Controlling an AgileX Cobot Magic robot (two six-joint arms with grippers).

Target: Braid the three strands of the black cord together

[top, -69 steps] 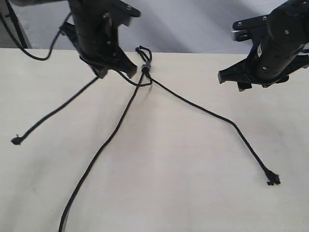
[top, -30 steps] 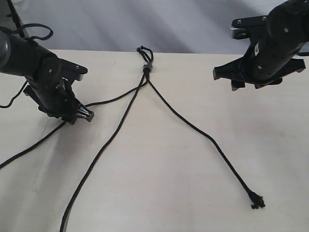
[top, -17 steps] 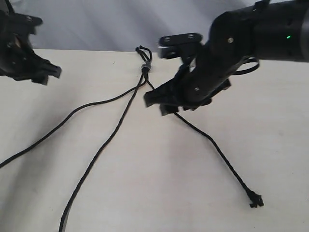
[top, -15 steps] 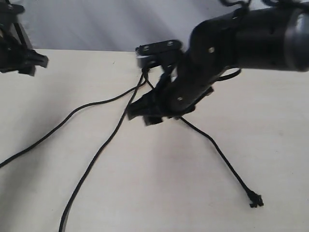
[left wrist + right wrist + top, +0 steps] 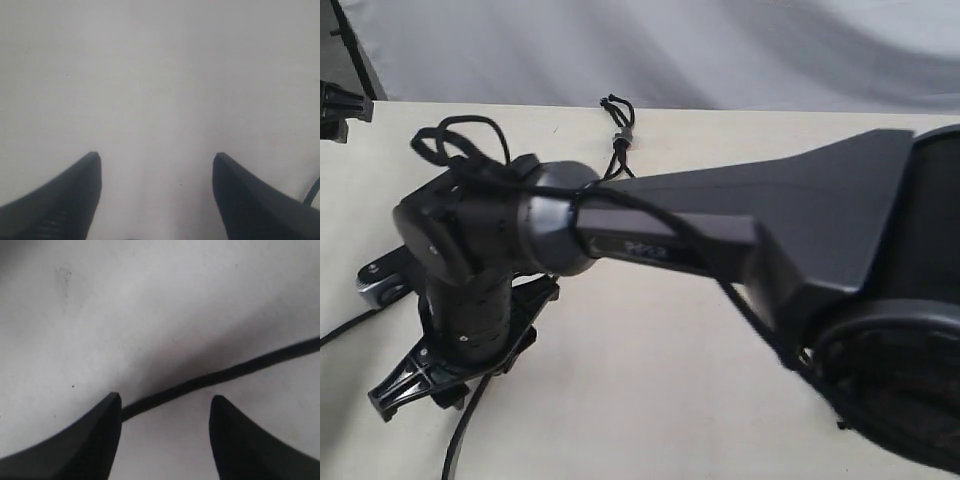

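One thin black strand (image 5: pixel 220 374), gently curved

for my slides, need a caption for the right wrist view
Open right gripper over the pale table, one black strand lying across the gap at its jaw tips.

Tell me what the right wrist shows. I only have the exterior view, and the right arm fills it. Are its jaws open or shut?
Observer: Open. The right gripper has its fingertips well apart.
Operator: Anything between them?
Observer: One strand runs across the gap on the table, not gripped.
Operator: And the left gripper? It's almost off my frame.
Observer: The left gripper is open too, with only bare table between its fingertips.
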